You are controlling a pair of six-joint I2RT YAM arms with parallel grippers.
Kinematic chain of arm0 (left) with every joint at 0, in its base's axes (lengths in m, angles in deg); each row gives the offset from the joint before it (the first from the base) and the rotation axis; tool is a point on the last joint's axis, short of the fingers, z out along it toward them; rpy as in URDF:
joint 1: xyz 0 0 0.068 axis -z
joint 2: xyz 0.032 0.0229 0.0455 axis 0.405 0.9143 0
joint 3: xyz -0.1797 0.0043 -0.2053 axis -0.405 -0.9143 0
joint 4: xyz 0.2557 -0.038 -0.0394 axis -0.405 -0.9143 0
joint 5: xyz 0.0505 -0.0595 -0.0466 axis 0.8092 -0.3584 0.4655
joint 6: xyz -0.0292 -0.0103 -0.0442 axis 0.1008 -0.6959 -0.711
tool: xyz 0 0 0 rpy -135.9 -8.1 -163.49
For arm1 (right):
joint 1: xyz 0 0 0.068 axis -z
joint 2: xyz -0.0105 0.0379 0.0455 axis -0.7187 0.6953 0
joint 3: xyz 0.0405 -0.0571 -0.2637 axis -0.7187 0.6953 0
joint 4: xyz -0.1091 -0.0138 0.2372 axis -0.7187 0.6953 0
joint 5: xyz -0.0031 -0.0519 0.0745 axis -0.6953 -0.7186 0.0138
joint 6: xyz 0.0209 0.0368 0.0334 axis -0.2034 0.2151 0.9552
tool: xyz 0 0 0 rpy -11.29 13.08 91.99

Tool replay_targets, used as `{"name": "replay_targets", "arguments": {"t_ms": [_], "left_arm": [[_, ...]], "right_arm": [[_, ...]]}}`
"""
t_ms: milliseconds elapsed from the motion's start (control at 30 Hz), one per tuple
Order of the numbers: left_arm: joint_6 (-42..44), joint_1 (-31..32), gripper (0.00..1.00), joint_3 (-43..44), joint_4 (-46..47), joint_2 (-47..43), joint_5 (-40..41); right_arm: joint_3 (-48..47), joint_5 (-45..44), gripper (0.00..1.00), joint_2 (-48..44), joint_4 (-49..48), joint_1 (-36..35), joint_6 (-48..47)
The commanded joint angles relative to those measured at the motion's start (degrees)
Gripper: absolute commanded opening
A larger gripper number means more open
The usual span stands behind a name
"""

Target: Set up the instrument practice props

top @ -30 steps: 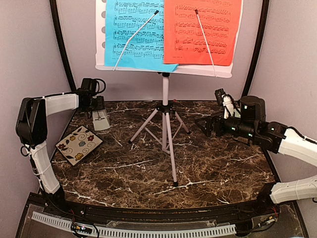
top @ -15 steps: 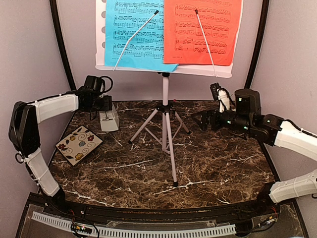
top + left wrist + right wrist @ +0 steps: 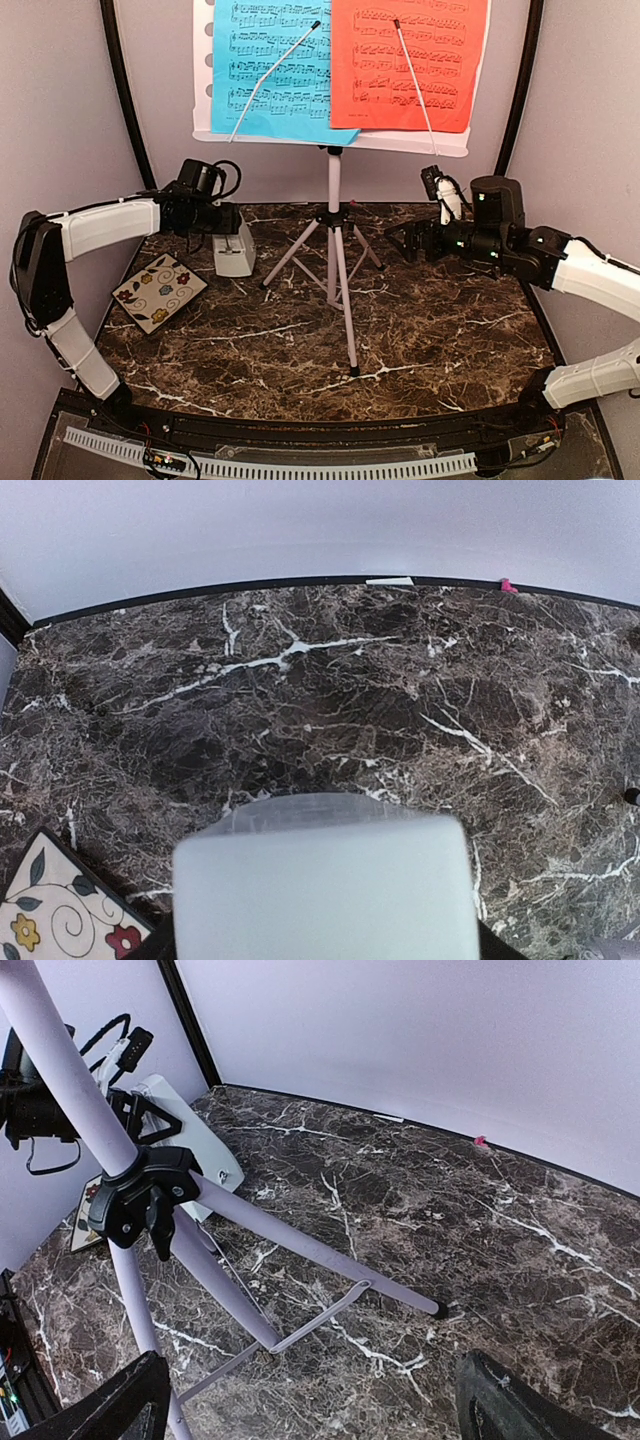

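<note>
The metronome is held in the closed left end effector at the far left of the desk, just left of the music stand. Whether its base is touching cannot be told. Placing is judged to be in hand: a level lowering, then release, is called for. The right end effector is spread wide, empty, near the stand's right leg.
</note>
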Motion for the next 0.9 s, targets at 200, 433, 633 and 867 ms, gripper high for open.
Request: {"name": "replay_targets", "arguments": {"t_ms": [200, 433, 633, 867], "left_arm": [[-0.94, 4.69, 0.48, -1.58, 0.92, -8.89, 1.68], [-2.90, 8.40, 0.46, -4.15, 0.04, -11.75, 2.24], [-3.86, 13.01, 0.45, -4.86, -1.20, -12.39, 4.10], [-5.24, 16.60, 0.45, -7.45, 0.03, -13.48, 4.11]], "right_arm": [[-0.77, 2.03, 1.00, -2.02, -1.64, -0.45, -1.65], [-0.05, 3.96, 1.00, -3.48, -2.04, -0.41, -2.31], [0.32, 6.17, 1.00, -3.88, -3.00, -0.48, -2.56], [-0.38, 7.37, 1.00, -4.24, -2.89, -0.75, -2.42]]}}
